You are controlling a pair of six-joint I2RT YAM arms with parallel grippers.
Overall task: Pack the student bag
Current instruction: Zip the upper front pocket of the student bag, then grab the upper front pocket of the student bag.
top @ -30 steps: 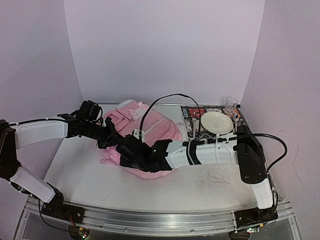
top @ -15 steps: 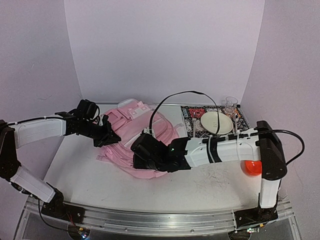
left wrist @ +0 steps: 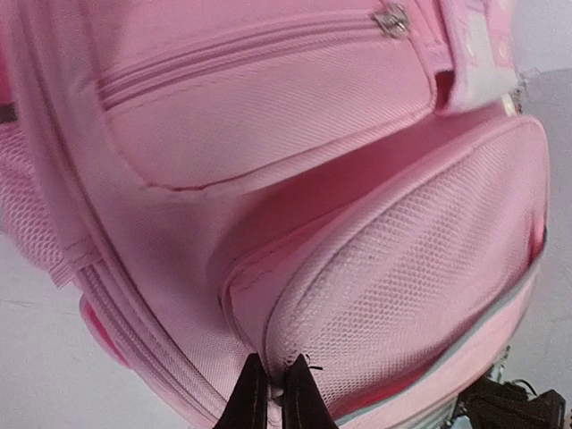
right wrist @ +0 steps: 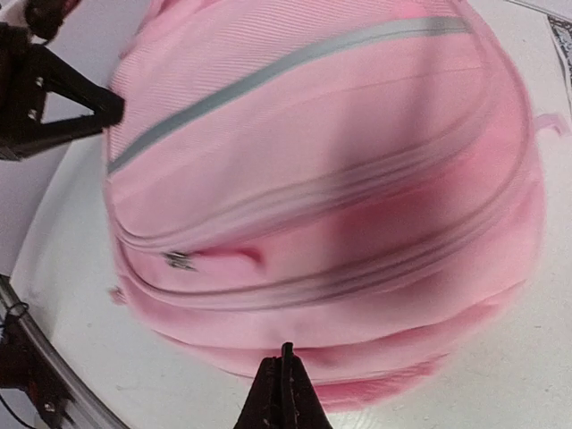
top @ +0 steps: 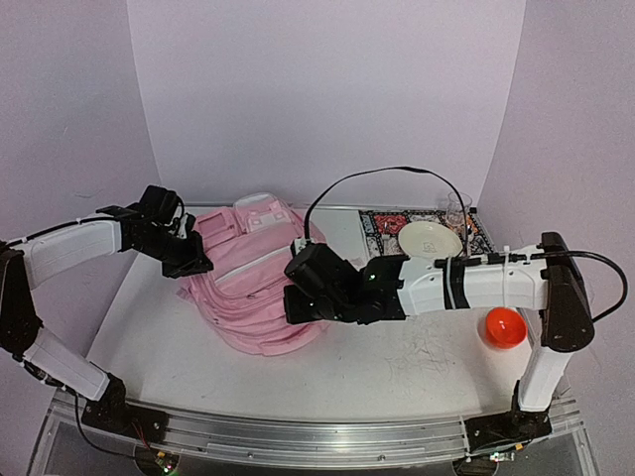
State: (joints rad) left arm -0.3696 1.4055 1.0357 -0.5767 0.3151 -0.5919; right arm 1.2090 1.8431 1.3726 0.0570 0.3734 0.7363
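The student bag [top: 248, 302], a large soft pink backpack, lies on the white table left of centre, its zipped pockets facing up. My left gripper [top: 198, 266] is at the bag's left side. In the left wrist view it [left wrist: 273, 380] is shut on the fabric at the edge of the bag's mesh side pocket [left wrist: 420, 268]. My right gripper [top: 290, 305] is at the bag's right side. In the right wrist view it [right wrist: 284, 357] is shut, its tips against the bag's [right wrist: 322, 188] lower edge, with no fabric visible between them.
A red ball [top: 503, 326] lies on the table by the right arm's base. At the back right a patterned mat [top: 382, 222] carries a cream plate [top: 430, 241] and a clear glass [top: 456, 208]. Pale walls close in the back and both sides.
The left gripper has pulled back to the left with the bag's side, and the bag has shifted left. The right arm has swung right, uncovering the red ball.
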